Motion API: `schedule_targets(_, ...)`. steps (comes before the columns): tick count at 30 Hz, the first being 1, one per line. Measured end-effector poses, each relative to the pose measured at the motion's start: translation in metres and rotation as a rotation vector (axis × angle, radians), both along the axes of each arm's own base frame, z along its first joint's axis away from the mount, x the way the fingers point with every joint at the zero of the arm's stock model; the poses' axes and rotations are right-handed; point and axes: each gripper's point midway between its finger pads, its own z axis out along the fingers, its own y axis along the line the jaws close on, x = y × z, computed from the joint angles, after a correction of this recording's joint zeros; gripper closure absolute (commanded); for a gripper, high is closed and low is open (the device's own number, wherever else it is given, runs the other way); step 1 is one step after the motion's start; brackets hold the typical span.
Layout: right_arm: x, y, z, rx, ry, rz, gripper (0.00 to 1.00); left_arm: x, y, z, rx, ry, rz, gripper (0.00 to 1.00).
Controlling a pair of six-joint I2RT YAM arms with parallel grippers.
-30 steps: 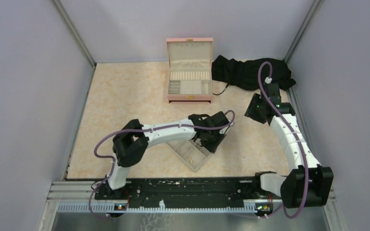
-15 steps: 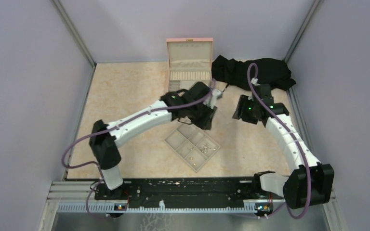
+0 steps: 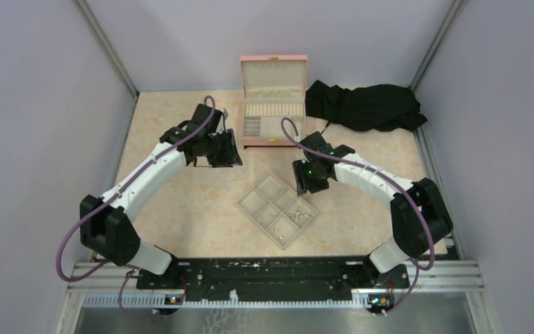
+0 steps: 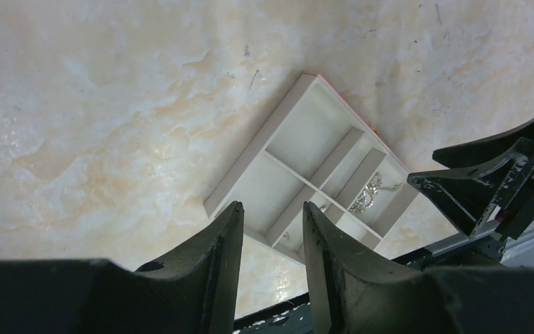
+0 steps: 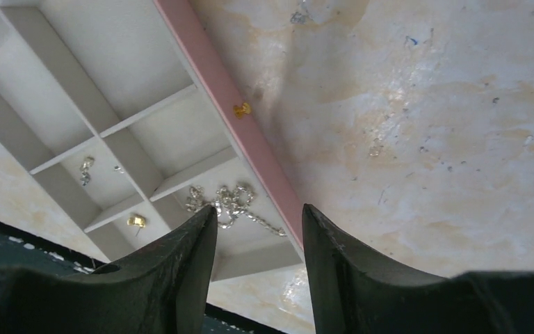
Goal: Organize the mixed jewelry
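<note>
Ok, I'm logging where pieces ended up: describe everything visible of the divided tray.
The tray is cream inside with a pink outer wall, split into compartments, lying flat and diagonal on the table in front of the pink box. A silvery chain and tiny gold pieces sit in its nearer compartments; the farther ones look empty.

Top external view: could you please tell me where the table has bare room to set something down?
Bare table left of the tray and just in front of the black cloth. Crowded between pink box and tray, where left gripper and right gripper hover.
</note>
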Motion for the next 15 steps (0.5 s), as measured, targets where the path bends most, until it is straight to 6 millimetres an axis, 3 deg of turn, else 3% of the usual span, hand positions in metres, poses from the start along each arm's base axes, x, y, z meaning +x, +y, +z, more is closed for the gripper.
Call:
schedule_targets(4,0.003,-0.005,-0.002,-0.029,-0.018,0.025,0.54,-0.006,0.01,-0.005,-0.006,0.023,0.038,0.57)
schedule_targets(15,-0.008,-0.007,-0.025,-0.059,0.044,0.114,0.64,-0.002,0.008,-0.007,-0.027,0.032,0.065,0.56)
